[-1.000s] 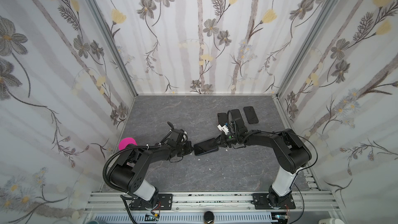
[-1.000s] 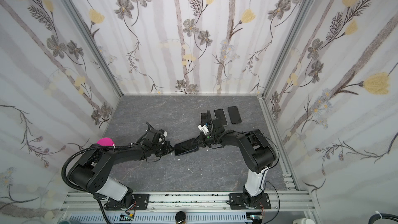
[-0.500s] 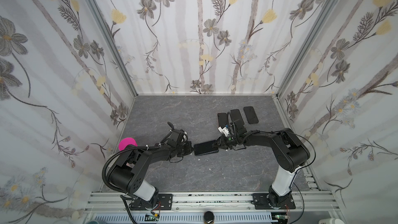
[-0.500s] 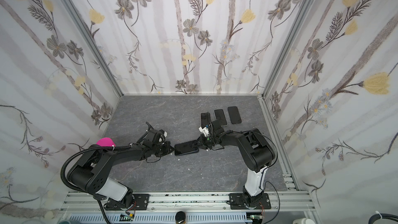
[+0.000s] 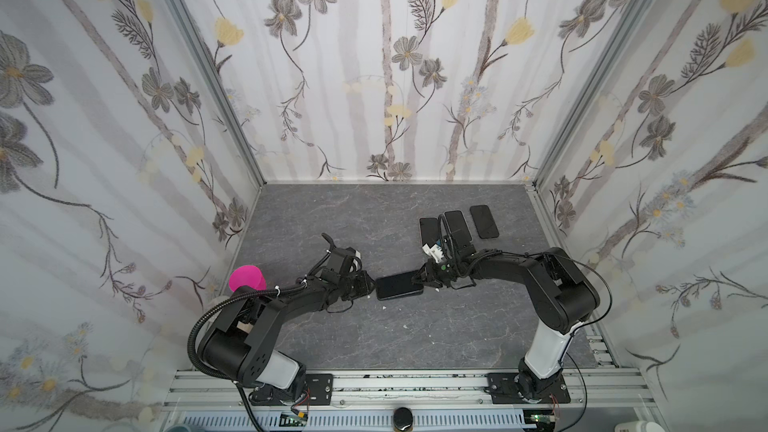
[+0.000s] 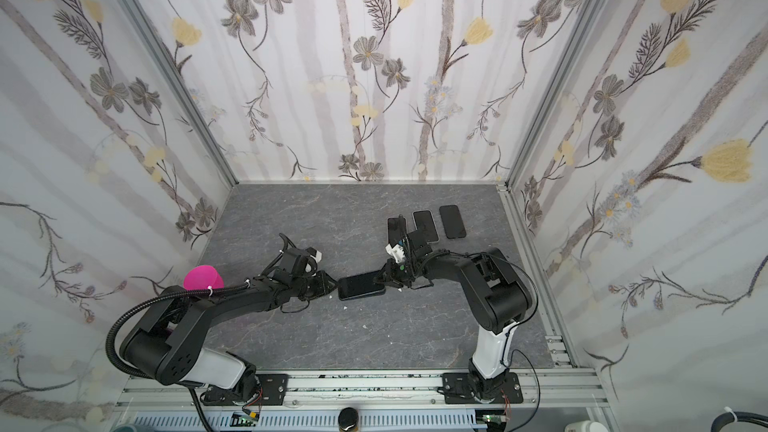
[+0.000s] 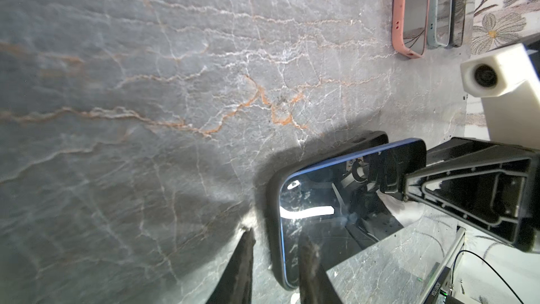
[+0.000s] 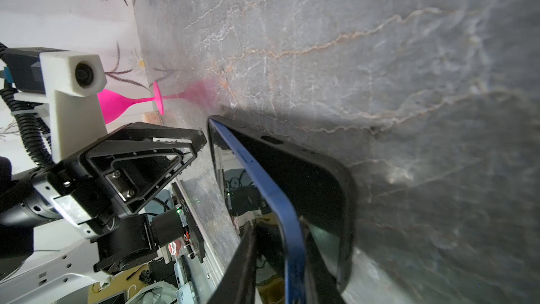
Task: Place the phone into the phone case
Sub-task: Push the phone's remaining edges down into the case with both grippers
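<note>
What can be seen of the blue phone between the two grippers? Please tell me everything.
The phone has a blue, metal-looking frame with a side button and a dark glossy screen, facing up, full of reflections. It lies near the middle of the grey table, partly seated in a black case: one long edge stands above the case wall. The fingers of the left gripper and of the right gripper each straddle one short end.

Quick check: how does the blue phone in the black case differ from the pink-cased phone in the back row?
The blue phone sits tilted, one edge raised out of the black case; the pink-cased phone looks flush in its case. The blue phone lies mid-table; the pink-cased phone lies in the back row. Both lie screen-up.
</note>
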Controlling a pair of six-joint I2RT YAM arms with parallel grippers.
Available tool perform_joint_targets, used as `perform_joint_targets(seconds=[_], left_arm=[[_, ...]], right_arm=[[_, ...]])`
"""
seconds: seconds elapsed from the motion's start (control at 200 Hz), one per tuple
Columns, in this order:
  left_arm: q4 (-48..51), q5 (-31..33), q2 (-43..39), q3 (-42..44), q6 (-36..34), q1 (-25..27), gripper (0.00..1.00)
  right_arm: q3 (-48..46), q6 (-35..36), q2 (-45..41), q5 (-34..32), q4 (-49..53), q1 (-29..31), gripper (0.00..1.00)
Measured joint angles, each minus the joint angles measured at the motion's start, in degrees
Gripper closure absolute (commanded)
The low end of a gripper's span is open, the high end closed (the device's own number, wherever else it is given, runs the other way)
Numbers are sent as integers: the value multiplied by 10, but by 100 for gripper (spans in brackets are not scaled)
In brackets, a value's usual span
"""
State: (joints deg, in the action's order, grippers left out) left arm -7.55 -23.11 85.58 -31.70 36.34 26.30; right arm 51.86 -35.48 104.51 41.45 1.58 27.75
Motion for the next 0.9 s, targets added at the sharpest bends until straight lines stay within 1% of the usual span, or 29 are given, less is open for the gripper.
perform_joint_targets(seconds=[0.235,0.48,0.574,0.694,0.899], left_arm=[[8,1,12,-1,-4,7,75],[11,2,13,-7,-8,13,77],[13,1,17,-10,-10,15,78],[13,0,23,-11,-15,17,81],[12,0,26,-13,-17,19,84]], right_arm=[[18,7,-14,-42,45,6,66],[41,21,-27,-71,89,19,63],[45,30,-30,-87,106,19,63],[46,40,-31,-101,121,18,63],[46,51,-31,-114,140,17,66]])
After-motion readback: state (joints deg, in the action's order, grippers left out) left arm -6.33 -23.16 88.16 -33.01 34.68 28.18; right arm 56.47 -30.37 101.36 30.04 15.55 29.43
